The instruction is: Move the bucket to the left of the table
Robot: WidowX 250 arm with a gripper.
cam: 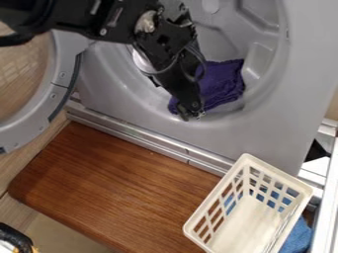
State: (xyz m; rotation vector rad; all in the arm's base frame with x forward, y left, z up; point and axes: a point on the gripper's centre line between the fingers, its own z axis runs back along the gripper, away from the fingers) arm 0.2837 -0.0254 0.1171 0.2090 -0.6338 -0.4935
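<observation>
Pre-grasp step, judging by the layout: bucket (245, 225) is at the right end of the wooden surface (105, 183), upright, so next move calls for gripping the purple cloth, then pulling it out of the drum. Hand is up by the drum opening, in front of purple cloth (221, 81), well apart from bucket; can't tell if it's released or clenched, or whether it touches the cloth.
</observation>
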